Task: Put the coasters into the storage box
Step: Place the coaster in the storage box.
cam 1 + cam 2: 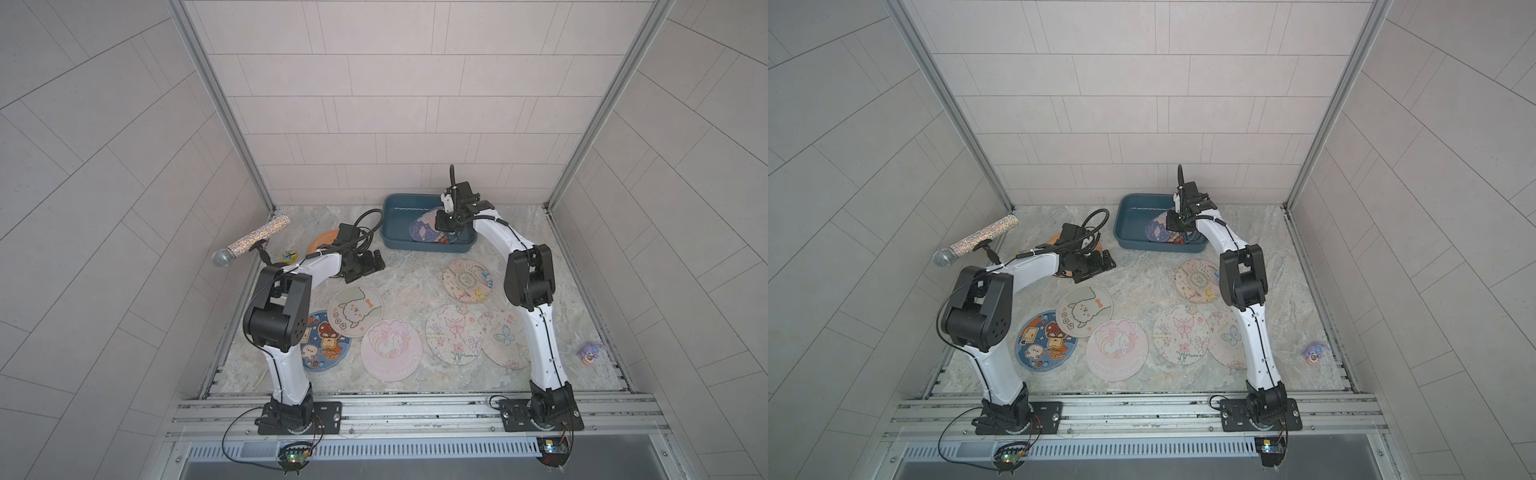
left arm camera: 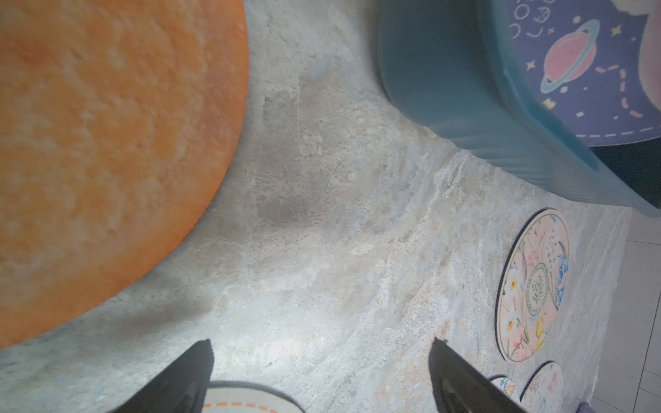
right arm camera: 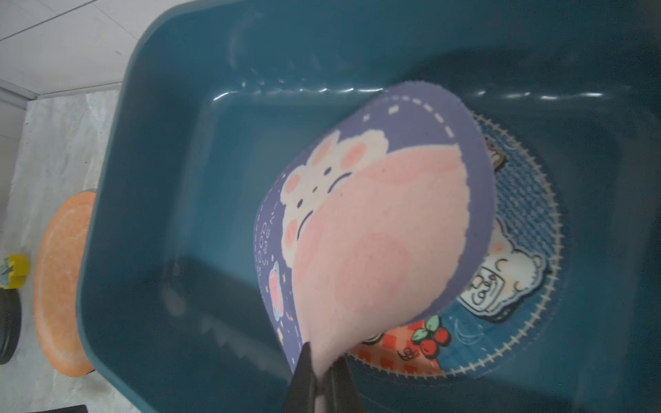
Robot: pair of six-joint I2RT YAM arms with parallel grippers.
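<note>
The right tool (image 3: 322,357) is pinched together on the rim of the purple coaster (image 3: 375,232). The coaster hangs tilted above the floor of the storage box (image 1: 415,246), which sits at twelve o'clock on the desk (image 2: 322,214). The disc droops away from the tool, straight over a blue coaster (image 3: 518,286) lying flat in the box, so I'd judge that letting go is all that's needed. The left tool (image 2: 322,342), fingers wide apart and empty, hovers low over bare desk. Seen from above, the orange coaster (image 2: 107,143) lies just beside it at about ten o'clock.
</note>
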